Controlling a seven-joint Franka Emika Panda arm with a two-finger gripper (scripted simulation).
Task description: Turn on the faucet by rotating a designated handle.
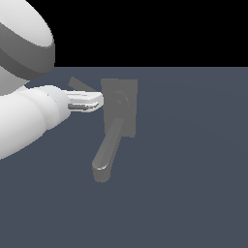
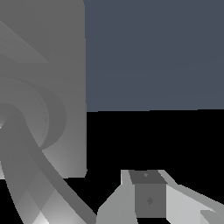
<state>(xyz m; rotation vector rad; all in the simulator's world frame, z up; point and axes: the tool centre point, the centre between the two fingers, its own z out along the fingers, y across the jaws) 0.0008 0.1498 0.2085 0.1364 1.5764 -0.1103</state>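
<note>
Exterior view: a white arm reaches in from the exterior view's left, its gripper (image 1: 99, 101) at the faucet (image 1: 121, 114) back plate's left edge, beside the thin handle (image 1: 82, 86). Whether its fingers are parted cannot be told. Open grey floor (image 1: 193, 169) lies to the right.

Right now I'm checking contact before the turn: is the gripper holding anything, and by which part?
Cannot be told. The gripper reaches the faucet near the handle, but neither view shows a closed hold.
</note>
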